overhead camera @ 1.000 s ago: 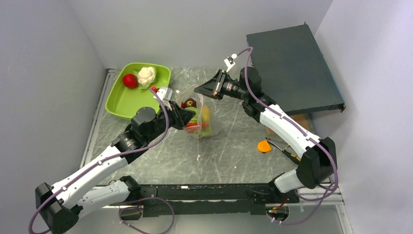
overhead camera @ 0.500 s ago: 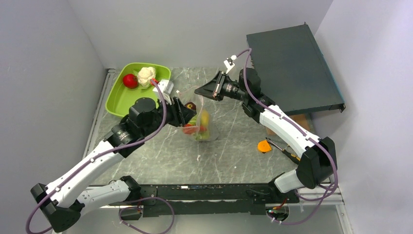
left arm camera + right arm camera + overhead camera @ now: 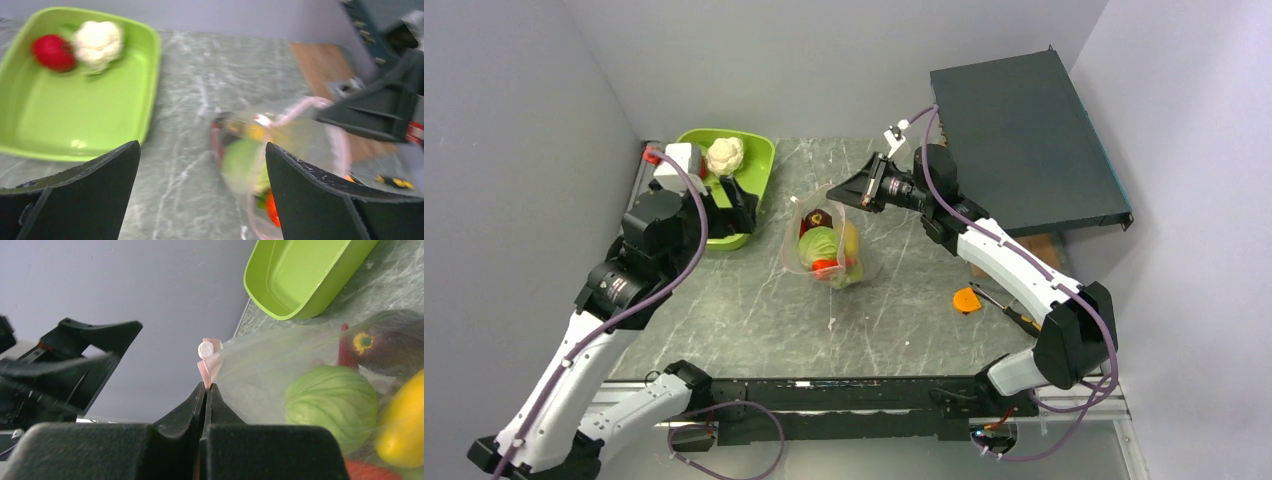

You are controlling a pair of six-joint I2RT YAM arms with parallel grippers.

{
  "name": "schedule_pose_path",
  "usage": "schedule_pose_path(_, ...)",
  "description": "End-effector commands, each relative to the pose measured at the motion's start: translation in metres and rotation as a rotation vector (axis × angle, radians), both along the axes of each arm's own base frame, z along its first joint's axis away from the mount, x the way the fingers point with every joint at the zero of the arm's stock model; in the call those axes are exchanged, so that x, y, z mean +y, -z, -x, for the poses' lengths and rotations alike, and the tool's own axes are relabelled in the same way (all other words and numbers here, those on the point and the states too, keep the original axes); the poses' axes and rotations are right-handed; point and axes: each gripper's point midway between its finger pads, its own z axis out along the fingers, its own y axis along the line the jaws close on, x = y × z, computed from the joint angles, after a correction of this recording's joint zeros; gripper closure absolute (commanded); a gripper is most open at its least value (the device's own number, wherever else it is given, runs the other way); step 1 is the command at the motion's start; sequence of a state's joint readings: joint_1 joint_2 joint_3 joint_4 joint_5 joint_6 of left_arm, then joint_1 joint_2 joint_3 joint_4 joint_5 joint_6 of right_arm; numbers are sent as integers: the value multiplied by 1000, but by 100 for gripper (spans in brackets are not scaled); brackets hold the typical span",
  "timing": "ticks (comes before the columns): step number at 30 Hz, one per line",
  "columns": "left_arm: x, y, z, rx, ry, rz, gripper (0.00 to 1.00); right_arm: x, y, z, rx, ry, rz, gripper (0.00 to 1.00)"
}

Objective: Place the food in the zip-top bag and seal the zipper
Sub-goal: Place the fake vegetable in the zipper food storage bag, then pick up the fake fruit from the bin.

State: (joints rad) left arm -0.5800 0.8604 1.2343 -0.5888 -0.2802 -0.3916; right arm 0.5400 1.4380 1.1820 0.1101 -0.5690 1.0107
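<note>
Nearby, green tray (image 3: 760,163) with cauliflower (image 3: 724,155); orange disc (image 3: 965,299) right of bag (image 3: 794,250).

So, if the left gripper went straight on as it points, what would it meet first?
Likely the plain grey back wall; depth is unclear.

Walls (image 3: 824,60): plain pale grey, closing in on three sides.
Tabletop (image 3: 904,320): grey, marbled with pale veins.
Far right: dark flat case (image 3: 1024,130) resting above a brown board (image 3: 1042,246).
Light: even, soft.
</note>
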Motion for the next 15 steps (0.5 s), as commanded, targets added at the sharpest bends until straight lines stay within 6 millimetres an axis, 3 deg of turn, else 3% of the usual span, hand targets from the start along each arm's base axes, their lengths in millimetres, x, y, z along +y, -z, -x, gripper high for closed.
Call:
schedule_pose_path(1, 54, 34, -25, 83, -204, -69, 0, -7, -45, 8, -130, 11, -68, 100)
schedule_pose_path(6, 100, 71, -64, 151, -396, -37, 0, -8, -45, 9, -134, 14, -63, 100)
schedule_pose_path(15, 163, 136, -148, 251, -613, -27, 0, -8, -44, 14, -124, -7, -57, 100)
